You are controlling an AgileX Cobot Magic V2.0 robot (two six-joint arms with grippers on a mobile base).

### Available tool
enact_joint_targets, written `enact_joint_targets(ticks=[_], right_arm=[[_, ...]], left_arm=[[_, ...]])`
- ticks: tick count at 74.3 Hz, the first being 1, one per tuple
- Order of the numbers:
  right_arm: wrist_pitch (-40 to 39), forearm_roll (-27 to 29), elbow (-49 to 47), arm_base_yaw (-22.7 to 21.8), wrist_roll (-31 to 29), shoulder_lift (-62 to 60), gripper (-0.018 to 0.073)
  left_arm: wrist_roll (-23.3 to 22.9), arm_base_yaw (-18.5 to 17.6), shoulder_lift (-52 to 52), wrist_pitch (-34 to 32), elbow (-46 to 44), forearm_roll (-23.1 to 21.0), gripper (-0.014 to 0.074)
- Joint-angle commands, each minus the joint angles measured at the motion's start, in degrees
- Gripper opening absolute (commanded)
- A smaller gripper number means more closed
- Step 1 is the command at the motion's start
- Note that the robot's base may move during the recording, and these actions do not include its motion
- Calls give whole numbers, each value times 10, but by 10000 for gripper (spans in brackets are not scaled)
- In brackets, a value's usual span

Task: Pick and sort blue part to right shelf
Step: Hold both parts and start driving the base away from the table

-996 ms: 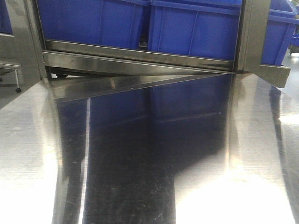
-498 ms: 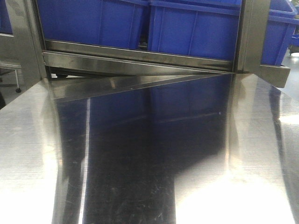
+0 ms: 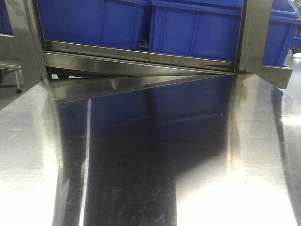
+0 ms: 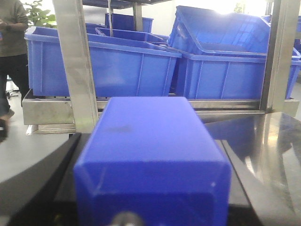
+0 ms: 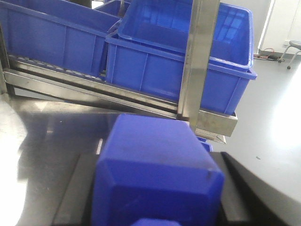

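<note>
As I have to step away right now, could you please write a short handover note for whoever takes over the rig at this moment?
Left gripper: a blue block fills the space between its fingers. Whether they clamp it cannot be told.
Right gripper: a second blue block sits likewise between its fingers; grip unclear too.
Right shelf: blue bins stand on it, beyond the steel table. No arm shows in the front view.
Done: no part visibly placed.
Left: confirm the grasp, carry the blue part to the right shelf, release.
</note>
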Motion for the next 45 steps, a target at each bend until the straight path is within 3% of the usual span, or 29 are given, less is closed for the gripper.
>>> enact_joint_targets(ticks=[1, 45], right_arm=[[-52, -17, -16, -2, -5, 10, 336], [-52, -17, -16, -2, -5, 10, 336]], left_arm=[[0, -5, 7, -49, -16, 1, 314], [0, -5, 7, -49, -16, 1, 314]])
